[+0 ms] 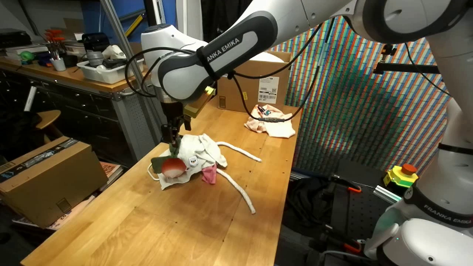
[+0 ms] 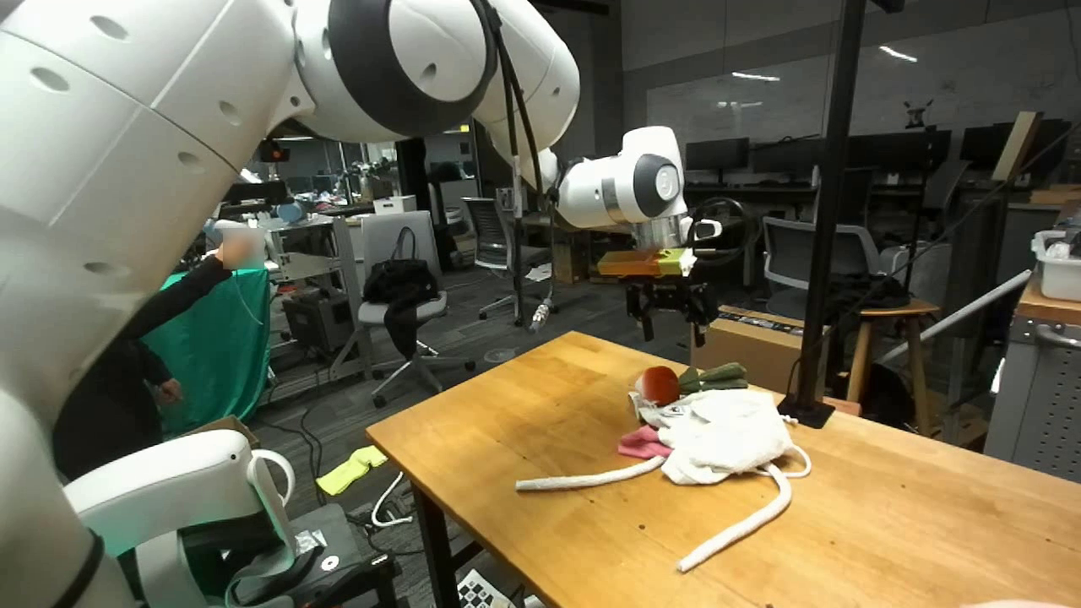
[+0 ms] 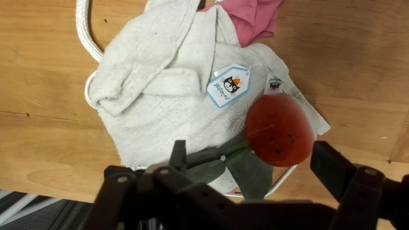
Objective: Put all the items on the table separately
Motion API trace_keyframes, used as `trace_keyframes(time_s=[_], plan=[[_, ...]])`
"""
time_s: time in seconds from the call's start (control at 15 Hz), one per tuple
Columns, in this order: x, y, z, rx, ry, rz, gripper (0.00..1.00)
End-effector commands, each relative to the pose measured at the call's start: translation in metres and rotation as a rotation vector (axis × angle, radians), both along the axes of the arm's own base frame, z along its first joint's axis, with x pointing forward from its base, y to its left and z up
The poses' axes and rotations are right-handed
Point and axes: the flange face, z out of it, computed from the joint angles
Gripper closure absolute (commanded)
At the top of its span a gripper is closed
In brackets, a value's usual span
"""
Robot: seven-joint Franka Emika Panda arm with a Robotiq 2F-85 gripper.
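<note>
Two dark fingers (image 3: pixel 330 169) stand wide apart with nothing in them, and we see the red ball (image 3: pixel 278 131) and its green leaves (image 3: pixel 252 174) below, with the leaves under the gap and the long shape they make slanting across it. The ball looks round and smooth, and lies on a fuzzy, crumpled white cloth (image 3: pixel 159 118) on the wooden tabletop (image 2: pixel 549 393), where pink cloth (image 3: pixel 252 19) and two white ropes (image 2: pixel 745 529) stick out. We think the flat leaves are the easy part to pinch first.
</note>
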Motion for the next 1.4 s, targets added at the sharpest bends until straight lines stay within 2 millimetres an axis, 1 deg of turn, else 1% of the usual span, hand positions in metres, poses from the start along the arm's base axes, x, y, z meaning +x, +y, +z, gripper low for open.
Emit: trace_keyframes(time_s=[0.0,0.4,0.73,1.2,1.33], plan=[[0.014,0.019,-0.011,0.036,0.017,0.042,0.00],[0.011,0.041,-0.042,0.072,0.081,0.078,0.00],[0.008,0.054,-0.066,0.099,0.108,0.089,0.00],[0.013,0.051,-0.088,0.118,0.076,0.084,0.00],[0.015,0.049,-0.088,0.116,0.051,0.088,0.00]])
